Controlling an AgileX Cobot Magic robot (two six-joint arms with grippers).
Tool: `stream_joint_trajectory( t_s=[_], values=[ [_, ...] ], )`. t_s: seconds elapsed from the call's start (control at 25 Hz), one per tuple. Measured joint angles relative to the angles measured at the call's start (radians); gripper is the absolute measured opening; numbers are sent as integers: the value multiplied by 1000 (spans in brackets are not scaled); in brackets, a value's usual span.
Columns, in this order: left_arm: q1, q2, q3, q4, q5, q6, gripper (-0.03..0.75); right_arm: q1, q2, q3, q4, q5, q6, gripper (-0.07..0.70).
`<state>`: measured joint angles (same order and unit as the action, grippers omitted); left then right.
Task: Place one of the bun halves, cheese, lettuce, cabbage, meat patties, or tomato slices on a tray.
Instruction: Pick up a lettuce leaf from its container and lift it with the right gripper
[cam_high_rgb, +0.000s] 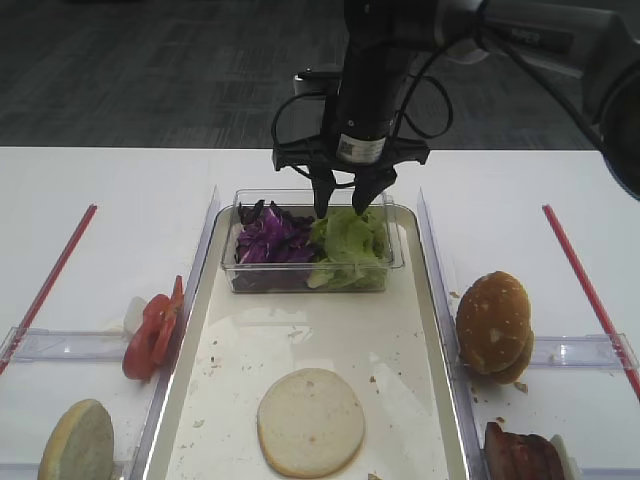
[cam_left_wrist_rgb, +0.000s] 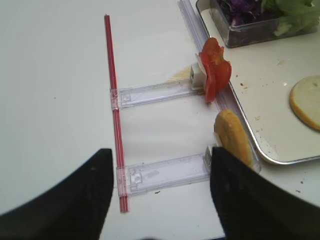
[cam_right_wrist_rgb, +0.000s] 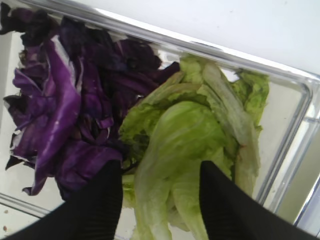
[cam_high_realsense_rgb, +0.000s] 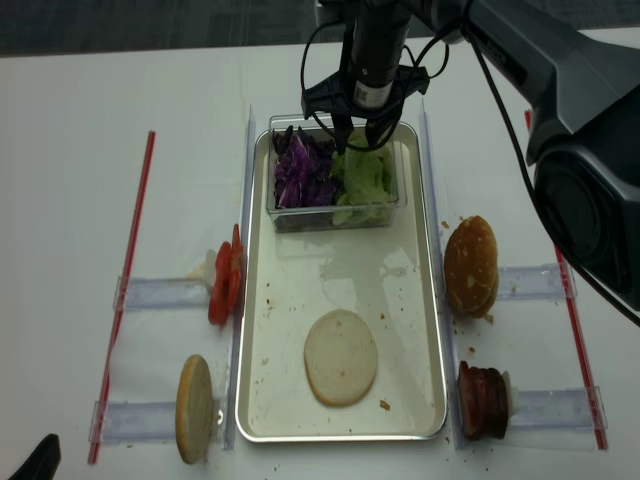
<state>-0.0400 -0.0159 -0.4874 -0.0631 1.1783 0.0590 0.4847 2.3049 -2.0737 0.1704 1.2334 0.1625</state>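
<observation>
My right gripper (cam_high_rgb: 343, 208) hangs over the clear tub (cam_high_rgb: 310, 280) at the far end of the tray (cam_high_rgb: 330, 330). Its fingers are apart and straddle the green lettuce (cam_right_wrist_rgb: 195, 140), with the tips above the leaves. Purple cabbage (cam_right_wrist_rgb: 65, 110) fills the tub's left half. A bun half (cam_high_rgb: 310, 422) lies cut face up on the tray's near part. Left of the tray are tomato slices (cam_high_rgb: 152, 335) and another bun half (cam_high_rgb: 77, 442). On the right are stacked buns (cam_high_rgb: 493, 322) and meat patties (cam_high_rgb: 522, 455). My left gripper (cam_left_wrist_rgb: 160, 155) is open over the table, holding nothing.
Clear plastic holders (cam_left_wrist_rgb: 165, 172) carry the food on both sides of the tray. Red strips (cam_high_rgb: 55, 275) (cam_high_rgb: 590, 290) run along the white table further out. Crumbs speckle the tray.
</observation>
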Motion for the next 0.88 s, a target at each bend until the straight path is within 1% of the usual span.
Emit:
stream_joint_trajectory(
  t_s=[0.4,0.88],
  values=[
    [0,0,0,0,0,0,429,0,46,0,-6,0,26,369],
    [0,0,0,0,0,0,429,0,68,-2,-19,-2,26,369]
  ],
)
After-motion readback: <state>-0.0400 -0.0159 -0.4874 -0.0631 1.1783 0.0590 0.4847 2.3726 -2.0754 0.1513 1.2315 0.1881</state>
